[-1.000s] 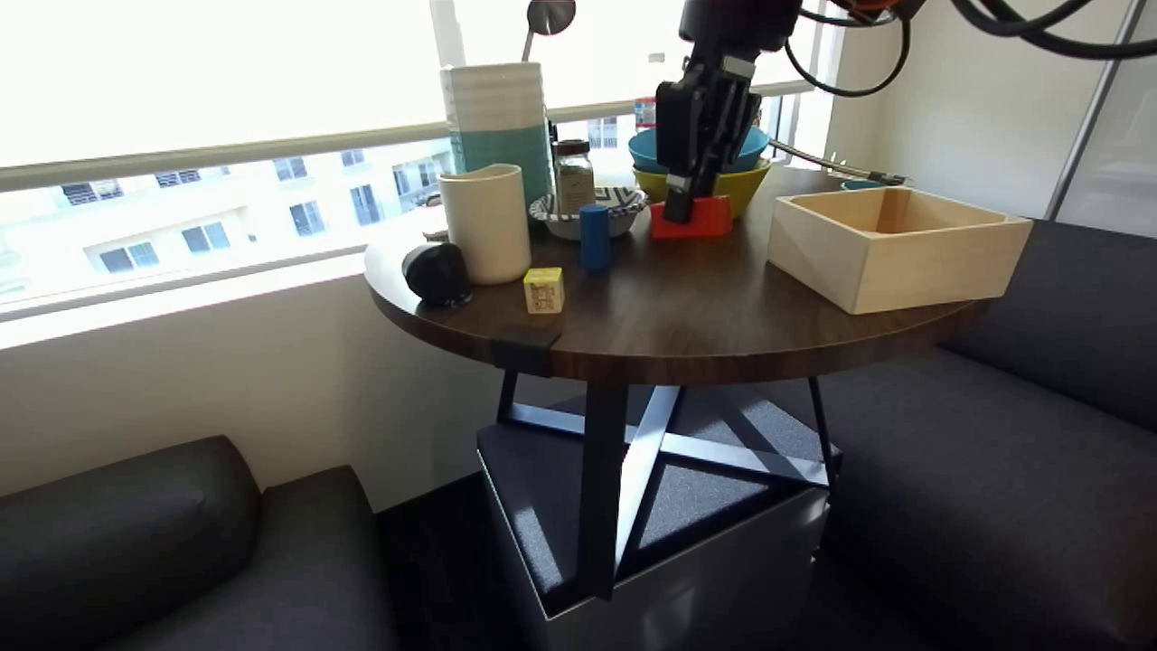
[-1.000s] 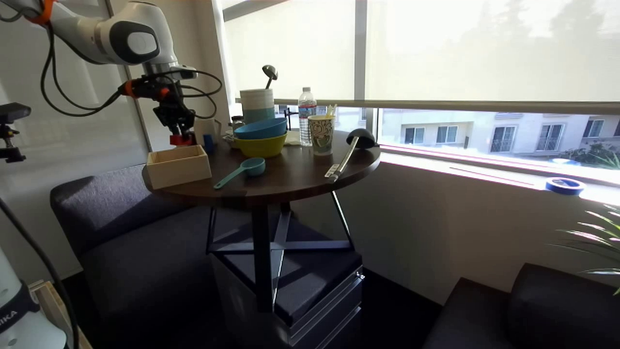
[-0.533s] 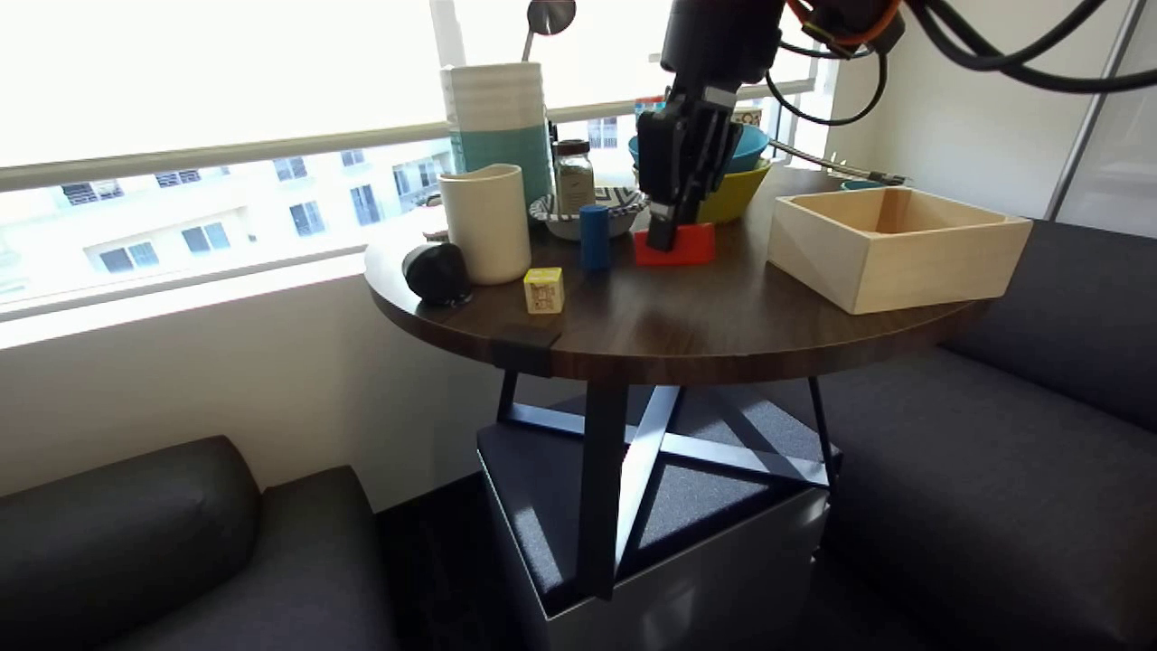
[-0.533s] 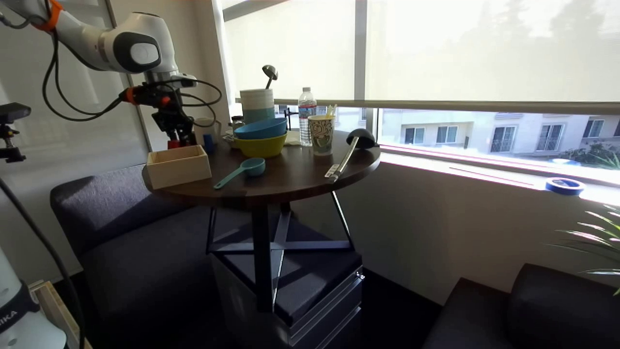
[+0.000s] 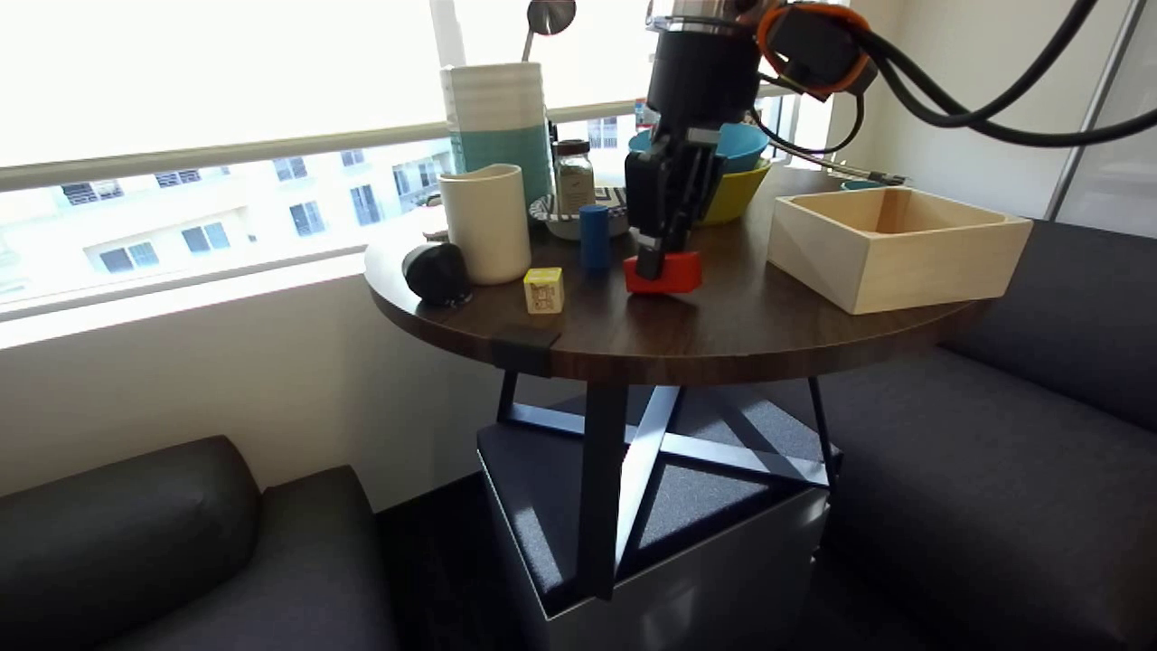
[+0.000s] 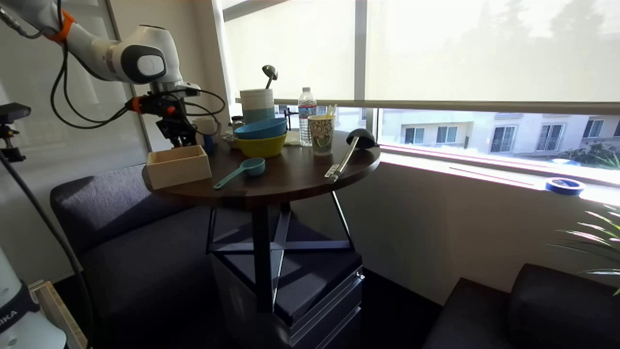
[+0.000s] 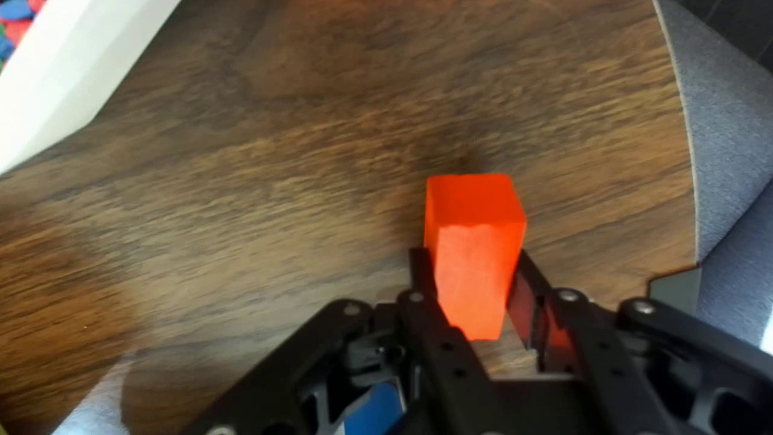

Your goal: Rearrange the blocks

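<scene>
The red block (image 5: 673,274) is held between the fingers of my gripper (image 5: 653,258), low over the dark round table. I cannot tell whether it touches the tabletop. In the wrist view the red block (image 7: 474,260) sits between both fingertips of the gripper (image 7: 473,257). In an exterior view the gripper (image 6: 181,140) is partly behind the wooden box, which hides most of the red block. The blue block (image 5: 595,237) stands upright to the left of the red one; it also shows in an exterior view (image 6: 208,144). The yellow cube (image 5: 544,291) sits near the table's edge.
A pale wooden open box (image 5: 940,269) stands at the right. A white cup (image 5: 488,226) and a black object (image 5: 437,274) are at the left. Stacked blue and yellow bowls (image 6: 261,145), a teal scoop (image 6: 253,166) and a ladle (image 6: 351,150) are also on the table (image 5: 723,330).
My gripper has carried the red block down and toward the table's near edge in an exterior view, closer to the blue block and yellow cube. The other blocks have not moved.
</scene>
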`<state>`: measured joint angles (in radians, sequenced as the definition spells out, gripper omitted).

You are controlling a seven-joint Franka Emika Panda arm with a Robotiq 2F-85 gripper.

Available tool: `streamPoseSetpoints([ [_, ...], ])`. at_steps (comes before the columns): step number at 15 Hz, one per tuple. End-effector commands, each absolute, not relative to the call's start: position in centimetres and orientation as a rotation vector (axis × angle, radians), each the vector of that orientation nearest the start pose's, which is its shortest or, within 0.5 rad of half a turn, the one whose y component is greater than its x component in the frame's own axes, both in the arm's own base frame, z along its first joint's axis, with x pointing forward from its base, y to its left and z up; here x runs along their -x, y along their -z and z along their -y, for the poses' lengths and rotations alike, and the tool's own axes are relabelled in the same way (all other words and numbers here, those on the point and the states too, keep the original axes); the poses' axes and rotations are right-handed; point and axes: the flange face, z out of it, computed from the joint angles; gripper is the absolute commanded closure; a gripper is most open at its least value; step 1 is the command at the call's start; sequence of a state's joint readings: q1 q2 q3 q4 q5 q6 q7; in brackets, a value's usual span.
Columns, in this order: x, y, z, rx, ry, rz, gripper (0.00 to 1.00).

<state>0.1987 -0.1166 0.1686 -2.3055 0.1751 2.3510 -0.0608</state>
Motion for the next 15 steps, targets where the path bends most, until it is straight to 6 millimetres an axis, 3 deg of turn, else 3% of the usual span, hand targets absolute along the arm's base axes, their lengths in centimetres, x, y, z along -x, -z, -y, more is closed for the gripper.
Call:
streamPoseSetpoints([
  [1, -47.6, -40.5, -18.8, 2.95, 0.229, 0.495, 0.57],
  [2, -47.6, -40.6, -18.7, 2.951, 0.227, 0.497, 0.34],
  [4, -47.5, -40.9, -18.6, 2.951, 0.231, 0.503, 0.3],
  [9, -47.9, -43.9, -18.2, 2.964, 0.339, 0.504, 0.0],
  [12, -49.1, -45.2, -18.6, 2.938, 0.491, 0.461, 0.0],
  [15, -50.4, -45.2, -19.2, 2.904, 0.61, 0.441, 0.0],
])
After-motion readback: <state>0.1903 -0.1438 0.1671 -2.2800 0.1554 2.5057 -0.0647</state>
